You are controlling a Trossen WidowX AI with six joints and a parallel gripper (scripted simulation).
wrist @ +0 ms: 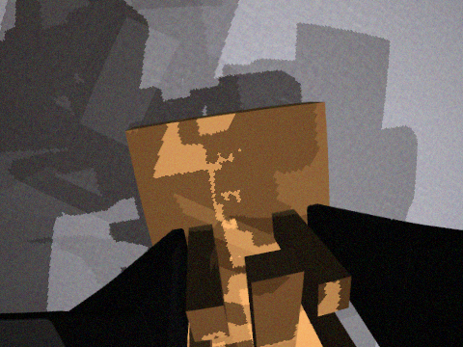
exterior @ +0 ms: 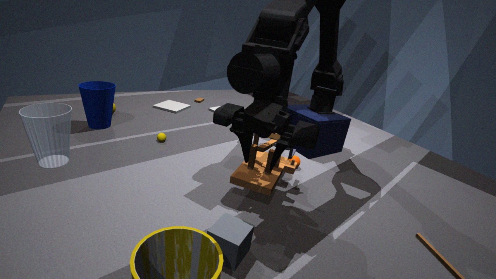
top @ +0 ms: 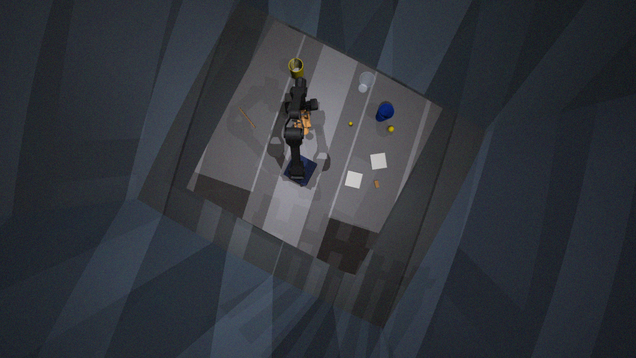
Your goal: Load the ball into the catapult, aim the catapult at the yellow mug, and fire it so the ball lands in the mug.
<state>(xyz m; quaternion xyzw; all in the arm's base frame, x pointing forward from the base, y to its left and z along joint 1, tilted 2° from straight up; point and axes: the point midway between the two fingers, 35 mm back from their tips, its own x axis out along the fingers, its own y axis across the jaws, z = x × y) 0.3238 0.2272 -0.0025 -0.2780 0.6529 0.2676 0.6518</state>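
My gripper (exterior: pixel 260 163) (wrist: pixel 247 229) is shut on the wooden catapult (top: pixel 304 119) (exterior: pixel 254 179) (wrist: pixel 251 145), with a black finger outside each of its two short front posts. The catapult appears held slightly above the table, its shadow set apart from its base. The orange ball (exterior: pixel 295 160) is on the table behind the catapult, beside its rear end in the exterior view. The yellow mug (top: pixel 296 74) (exterior: pixel 173 256) stands upright in front of the catapult's base end. The catapult's throwing cup is mostly hidden by my gripper in the exterior view.
A grey block (exterior: pixel 230 230) stands between mug and catapult. A clear cup (top: pixel 366 80) (exterior: pixel 46 135), a blue cup (top: pixel 385 111) (exterior: pixel 98 107), yellow balls (top: pixel 350 123) (top: pixel 390 128) and white squares (top: pixel 378 161) (top: pixel 353 179) are off to one side. A thin stick (top: pixel 247 118) (exterior: pixel 438 256) lies opposite.
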